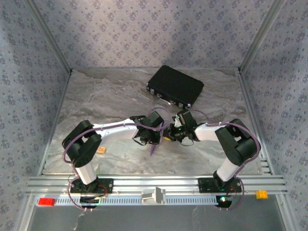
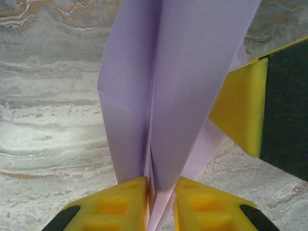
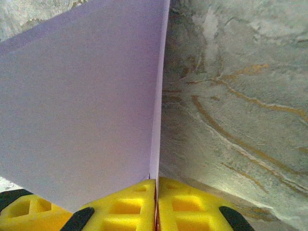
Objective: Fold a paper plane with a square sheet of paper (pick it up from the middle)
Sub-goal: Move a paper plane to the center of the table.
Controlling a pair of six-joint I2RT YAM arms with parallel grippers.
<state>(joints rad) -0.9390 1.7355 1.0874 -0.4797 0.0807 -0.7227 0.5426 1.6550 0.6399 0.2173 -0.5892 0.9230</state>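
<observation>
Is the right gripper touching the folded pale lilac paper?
Touching. In the right wrist view, the right gripper pinches the folded pale lilac paper between its yellow fingers, no gap.

Overhead view: the left claw (image 1: 155, 131) and right claw (image 1: 172, 132) meet over the paper plane (image 1: 154, 148), hiding all but a lilac sliver on the near side of the left claw. Left wrist view: the plane is cut off by the top edge, and its keel sinks between the claw's fingers (image 2: 125, 202); whether they press it we cannot tell. The right claw's yellow finger (image 2: 240, 108) runs off the right edge. Right wrist view: the paper leaves the frame above and left of the claw.
</observation>
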